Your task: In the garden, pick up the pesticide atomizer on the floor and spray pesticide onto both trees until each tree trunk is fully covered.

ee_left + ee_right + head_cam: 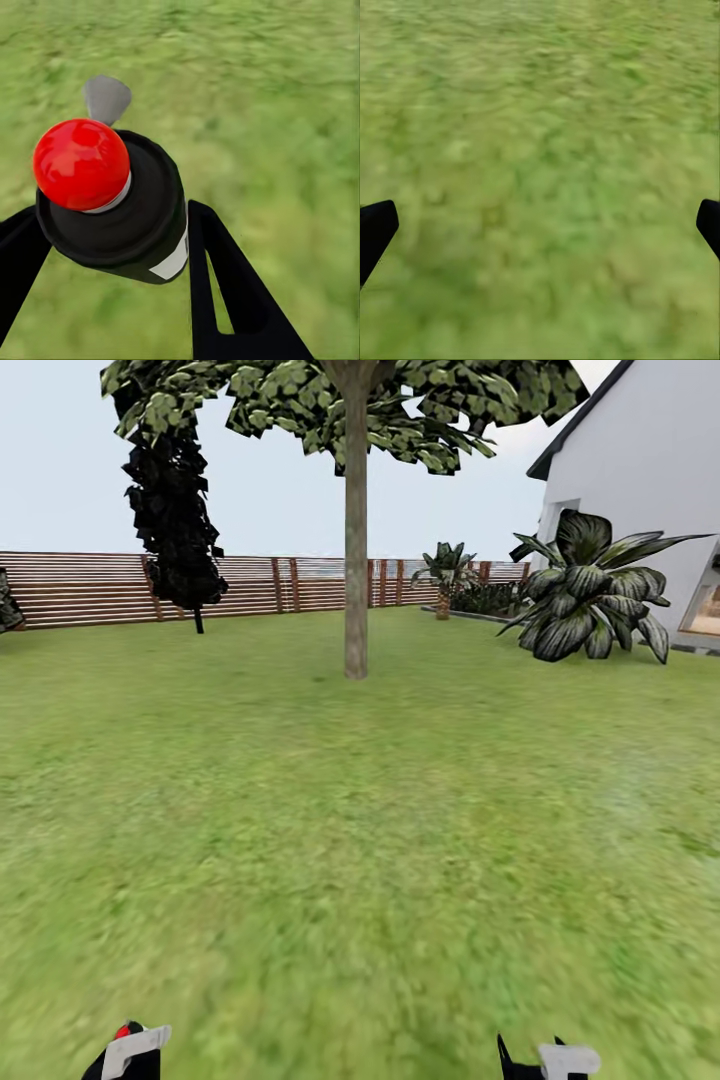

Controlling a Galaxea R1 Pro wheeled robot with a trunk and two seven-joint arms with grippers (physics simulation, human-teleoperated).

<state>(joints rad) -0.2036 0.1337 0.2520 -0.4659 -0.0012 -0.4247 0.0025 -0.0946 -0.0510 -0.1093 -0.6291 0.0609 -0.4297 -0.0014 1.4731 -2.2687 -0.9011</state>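
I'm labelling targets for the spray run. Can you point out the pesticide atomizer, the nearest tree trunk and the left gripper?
pesticide atomizer [112, 206]: left wrist view, on its black body below the red tip.
tree trunk [356, 560]: head view, mid-height on the bare column.
left gripper [112, 247]: left wrist view, midway between the fingertips flanking the bottle.

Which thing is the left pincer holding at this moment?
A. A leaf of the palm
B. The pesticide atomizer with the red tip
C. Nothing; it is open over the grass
B: in the left wrist view, the left pincer is shut on the black pesticide atomizer with the red tip.
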